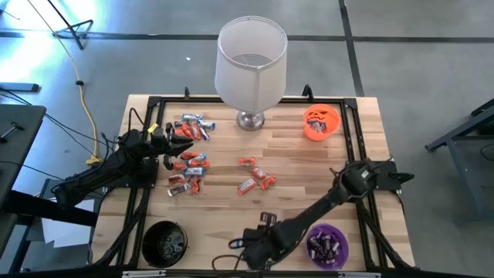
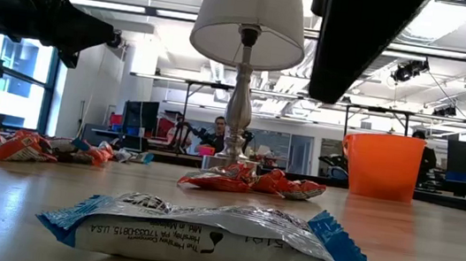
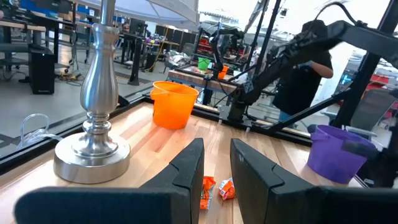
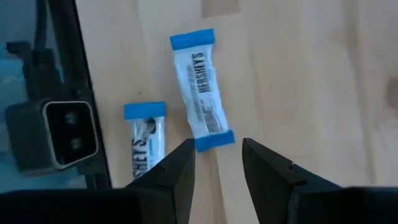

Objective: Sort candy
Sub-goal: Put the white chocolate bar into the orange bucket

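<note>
The candy lies in two heaps on the wooden table: a left cluster [image 1: 189, 154] and a centre cluster [image 1: 255, 179], with orange-red, brown and blue-white wrappers. Two blue-white candies [image 4: 202, 93] [image 4: 146, 140] lie flat by the table's near edge, and one of them [image 2: 211, 235] fills the low view. My right gripper [image 4: 217, 163] hovers open above them, pointing steeply down, with the longer candy's near end just ahead of its fingertips. My left gripper [image 3: 214, 168] waits level at the table's left, over the left cluster, open by a narrow gap with nothing in it.
A lamp [image 1: 251, 66] with a steel foot stands at the far middle. An orange bowl [image 1: 321, 122] sits far right, a purple bowl [image 1: 327, 245] with candy near right, and a black bowl [image 1: 165, 243] near left. The low camera's box [image 4: 59, 134] stands beside the two candies.
</note>
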